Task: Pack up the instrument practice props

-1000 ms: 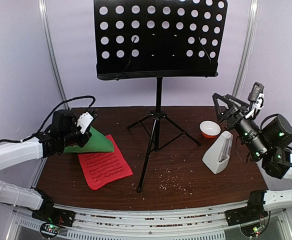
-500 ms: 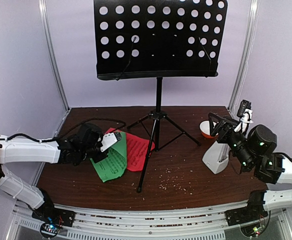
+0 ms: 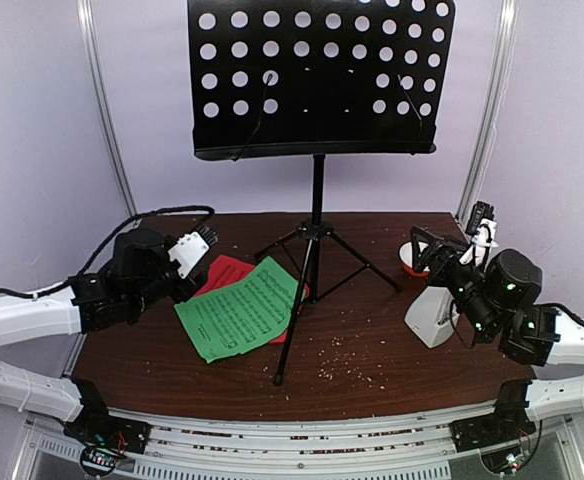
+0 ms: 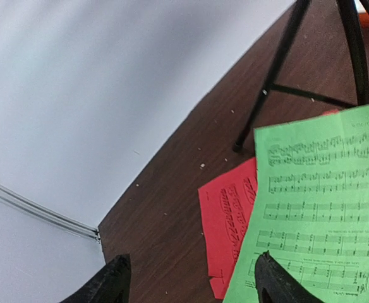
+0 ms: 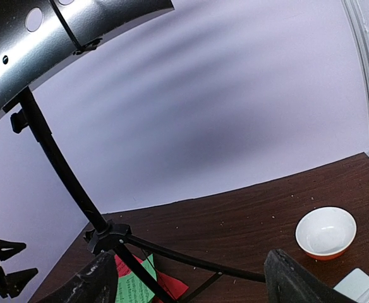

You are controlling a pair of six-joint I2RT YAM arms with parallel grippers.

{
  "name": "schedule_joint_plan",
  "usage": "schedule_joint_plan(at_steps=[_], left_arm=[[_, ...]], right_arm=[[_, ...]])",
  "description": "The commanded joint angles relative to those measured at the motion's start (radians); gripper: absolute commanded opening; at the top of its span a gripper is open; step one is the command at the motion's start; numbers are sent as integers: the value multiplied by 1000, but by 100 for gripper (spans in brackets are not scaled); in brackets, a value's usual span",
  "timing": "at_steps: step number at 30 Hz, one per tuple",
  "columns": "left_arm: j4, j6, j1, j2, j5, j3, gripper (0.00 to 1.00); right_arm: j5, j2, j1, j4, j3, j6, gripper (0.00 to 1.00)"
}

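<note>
The black perforated music stand [image 3: 317, 80] stands on its tripod mid-table; its legs [image 4: 279, 69] show in both wrist views. A green music sheet [image 3: 240, 308] lies flat over a red sheet [image 3: 222, 272] left of the legs. My left gripper [image 3: 204, 245] hovers just left of the sheets, open and empty [image 4: 191, 284]; the green sheet [image 4: 323, 208] and red sheet [image 4: 225, 214] lie ahead of it. The white pyramid metronome [image 3: 435, 308] stands at the right. My right gripper [image 3: 424, 252] hangs open above and behind it, empty [image 5: 194, 281].
A small orange-and-white bowl [image 5: 325, 232] sits at the back right, partly hidden behind the right gripper in the top view. Crumbs [image 3: 337, 345] dot the brown table [image 3: 372, 370]. Purple walls and metal posts [image 3: 107, 110] close in the sides.
The left gripper opened and let go of the green sheet, which now lies on the red one near the stand, then drew back left. The right gripper came down toward the metronome.
</note>
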State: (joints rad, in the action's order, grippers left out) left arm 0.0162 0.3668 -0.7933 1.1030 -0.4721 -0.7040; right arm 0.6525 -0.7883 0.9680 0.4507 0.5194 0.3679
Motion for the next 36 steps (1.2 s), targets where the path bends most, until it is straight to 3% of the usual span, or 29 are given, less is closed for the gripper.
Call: schedule_joint_plan(at_steps=[1, 5, 9, 13, 20, 26, 30, 36], left_arm=[[-104, -57, -4, -101, -33, 14, 71], [-133, -243, -5, -175, 53, -12, 71], [-278, -442, -4, -206, 225, 31, 72], [-394, -515, -7, -136, 400, 46, 71], [-461, -345, -107, 42, 507, -9, 66], [-670, -359, -103, 159, 587, 14, 64], [-818, -484, -34, 279, 747, -5, 59], [-963, -587, 50, 430, 926, -81, 53]], right_arm=[[41, 7, -8, 40, -4, -59, 82], [43, 19, -9, 23, 30, -185, 82], [102, 25, -11, 2, 89, -288, 87], [137, -25, -132, -188, 219, -215, 92], [-312, -106, -541, -433, 359, 26, 92], [-574, -185, -787, -448, 347, 126, 92], [-692, -185, -847, -358, 254, 202, 91], [-707, -150, -854, -355, 186, 206, 91]])
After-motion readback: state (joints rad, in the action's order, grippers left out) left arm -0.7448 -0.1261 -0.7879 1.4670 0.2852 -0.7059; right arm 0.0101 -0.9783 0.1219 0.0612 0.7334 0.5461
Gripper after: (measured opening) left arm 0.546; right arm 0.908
